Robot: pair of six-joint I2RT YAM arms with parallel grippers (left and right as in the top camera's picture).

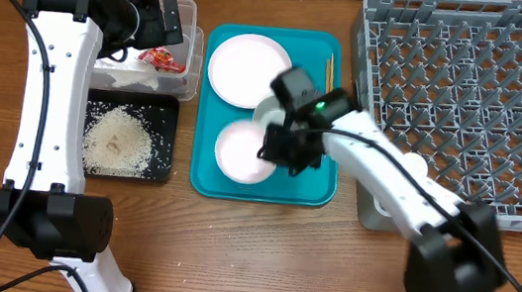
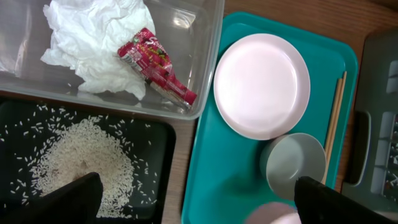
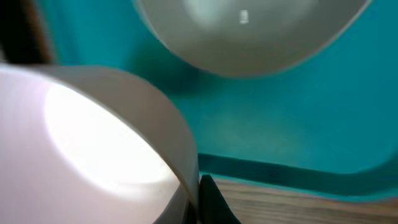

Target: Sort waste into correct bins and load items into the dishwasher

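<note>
Two claws, two postures: the right claw is pinched together on the rim of the white bowl, at the near end of the teal tray. The right wrist view shows the bowl's wall running down between two dark fingertips, one on each side of it.

Just beyond it on the tray sits the grey bowl, very close, though whether the two touch cannot be told. The plate lies at the tray's far end and the chopsticks along its right edge. Right of the tray on the worktop stands the rack.

Left of the tray, the tub holds the napkin and wrapper. The black tray nearer the robot carries the rice. The left claw hangs spread wide and empty high over the tub.

The waste looks sorted, and loading the dishes appears to be the step in hand.

The risk lies in the grip. A thin pinch on one side of a smooth rim leaves the bowl free to swing or slide out once lifted. A tilting bowl could knock the grey bowl, or catch the tray's raised lip. On the way right, a low carry might strike the rack's wall or pegs and jar the bowl loose.
</note>
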